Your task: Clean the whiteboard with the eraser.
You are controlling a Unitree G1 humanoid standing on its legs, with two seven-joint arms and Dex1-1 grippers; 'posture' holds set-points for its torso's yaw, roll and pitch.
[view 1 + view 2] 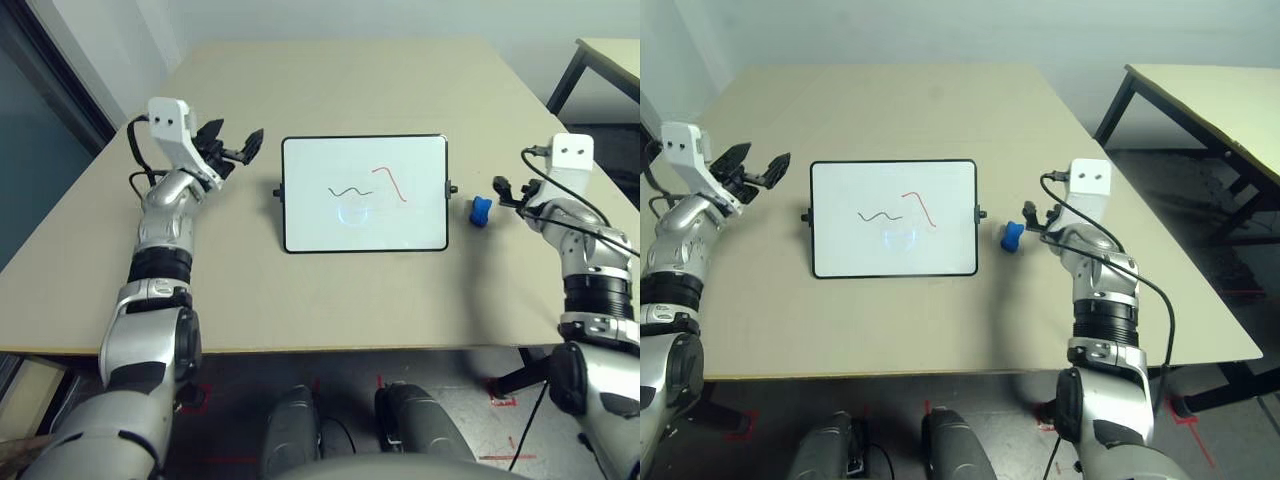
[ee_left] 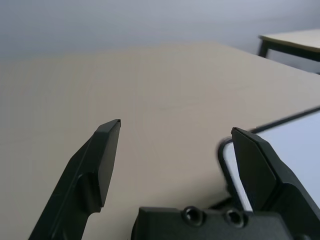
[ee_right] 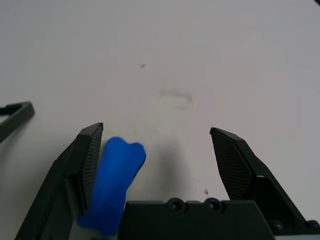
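Observation:
The whiteboard (image 1: 365, 193) lies flat in the middle of the table, with a black squiggle, a red line and a faint bluish light reflection on it. Just off its right short side, the small blue eraser (image 1: 481, 210) rests on the table. My right gripper (image 3: 156, 130) is open above and to the right of the eraser (image 3: 117, 175), which lies closer to one finger (image 3: 87, 160) than to the other. My left gripper (image 1: 235, 150) hovers open and empty off the board's far left corner (image 2: 295, 150).
The beige table (image 1: 350, 300) has bare surface beyond and in front of the board. Its front edge runs close to my body. A second table (image 1: 1210, 110) with black legs stands off to the right.

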